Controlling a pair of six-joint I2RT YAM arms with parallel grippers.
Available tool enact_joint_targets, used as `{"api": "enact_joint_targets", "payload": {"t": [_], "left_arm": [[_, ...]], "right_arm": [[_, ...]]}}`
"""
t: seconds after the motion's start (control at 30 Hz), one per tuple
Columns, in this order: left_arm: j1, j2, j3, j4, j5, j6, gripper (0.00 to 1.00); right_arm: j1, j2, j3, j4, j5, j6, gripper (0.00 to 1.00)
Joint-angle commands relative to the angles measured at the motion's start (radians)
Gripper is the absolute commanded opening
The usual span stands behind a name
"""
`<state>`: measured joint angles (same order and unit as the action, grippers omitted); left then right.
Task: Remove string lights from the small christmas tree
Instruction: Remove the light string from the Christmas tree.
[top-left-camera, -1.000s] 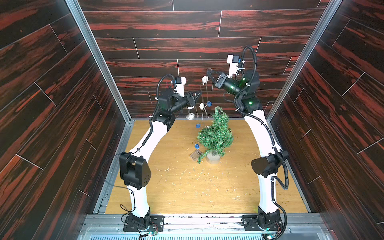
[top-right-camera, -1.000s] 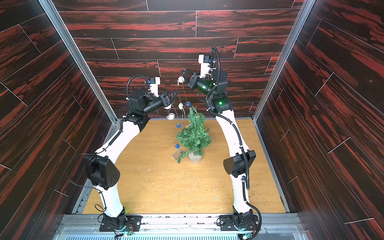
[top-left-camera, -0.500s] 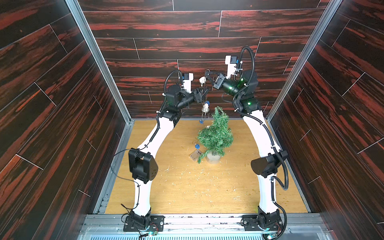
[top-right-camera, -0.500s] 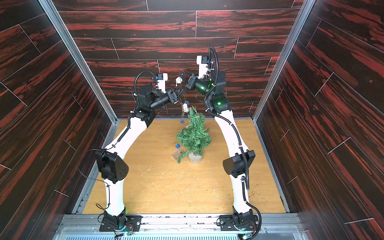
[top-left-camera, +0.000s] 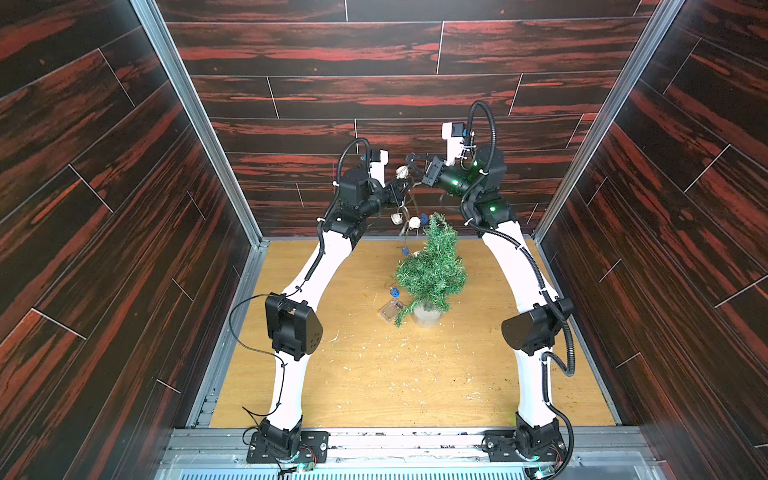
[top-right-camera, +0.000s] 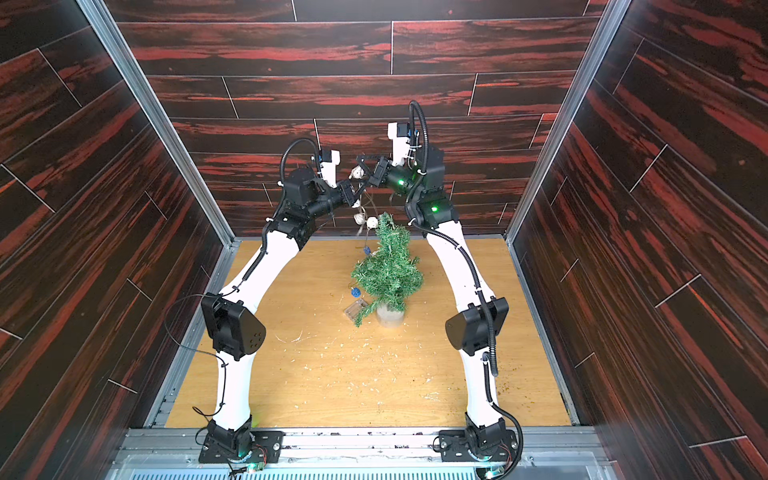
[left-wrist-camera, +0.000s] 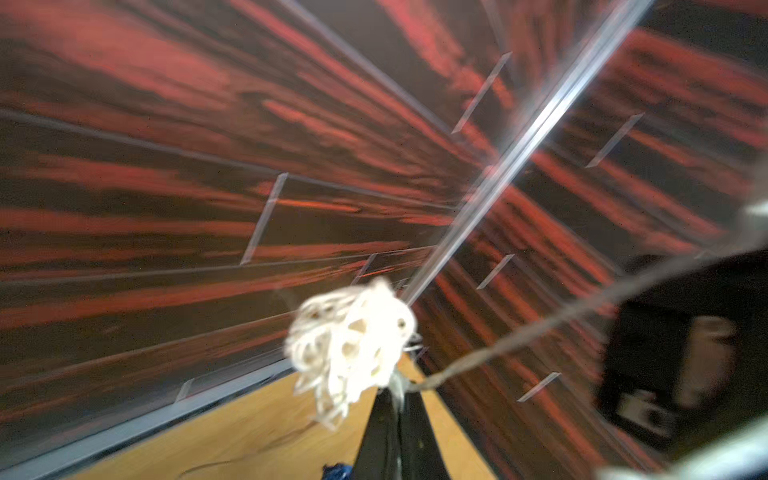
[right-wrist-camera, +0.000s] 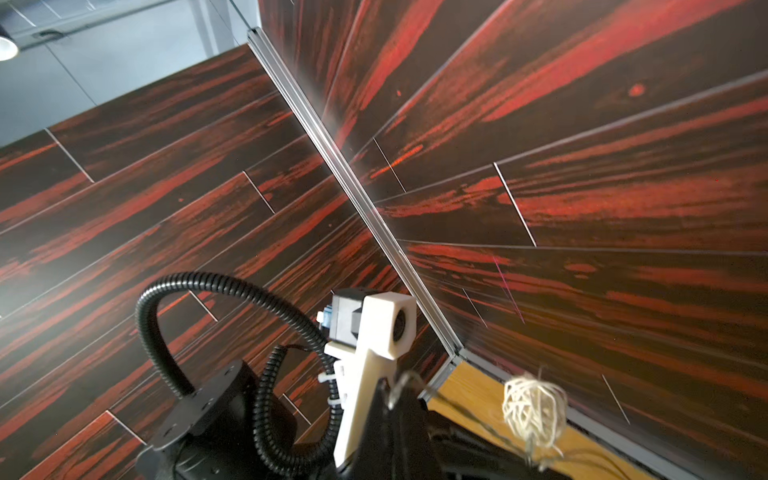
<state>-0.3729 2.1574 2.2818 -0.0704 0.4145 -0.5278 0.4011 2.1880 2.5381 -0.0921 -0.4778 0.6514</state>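
Shut: left claw, pinched on the thin pale wire of the string lights. A white woven ball sits right at its tips, between the two claws. The right claw is just right of it and a bit higher. In the right wrist view the wire bends across its tips and the jaws are close together, but can't tell if it actually grips. Both claws are raised near the far wall, above and left of the treetop.

The wire hangs down from them with white and blue balls to the small green bristly christmas tree. The tree stands upright in a squat grey-white round pot on the far half of the yellow wooden counter. A lower strand runs down the tree's left side past a blue ball to the clear rectangular plastic battery box. The box lies on the counter just left of the pot.
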Motion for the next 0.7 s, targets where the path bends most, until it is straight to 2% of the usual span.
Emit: {"api": "enact_joint_targets", "payload": {"t": [0.0, 0.1, 0.27, 0.47, 0.57, 0.67], "left_arm": [[0.020, -0.118, 0.016, -0.169, -0.149, 0.106, 0.00], [0.043, -0.181, -0.029, -0.205, -0.173, 0.123, 0.00], [0.100, -0.331, -0.196, -0.205, -0.211, 0.133, 0.00], [0.185, -0.558, -0.432, -0.192, -0.260, 0.127, 0.00], [0.195, -0.669, -0.535, -0.226, -0.299, 0.176, 0.00], [0.196, -0.779, -0.654, -0.228, -0.314, 0.188, 0.00]], "right_arm": [[0.006, -0.064, -0.008, -0.040, 0.015, -0.067, 0.27], [0.002, -0.097, -0.027, -0.095, 0.045, -0.113, 0.42], [-0.021, -0.183, -0.104, -0.115, 0.073, -0.141, 0.51], [-0.066, -0.332, -0.291, -0.066, 0.102, -0.141, 0.52], [-0.099, -0.414, -0.386, -0.065, 0.122, -0.121, 0.52], [-0.139, -0.508, -0.497, -0.102, 0.202, -0.094, 0.52]]}}
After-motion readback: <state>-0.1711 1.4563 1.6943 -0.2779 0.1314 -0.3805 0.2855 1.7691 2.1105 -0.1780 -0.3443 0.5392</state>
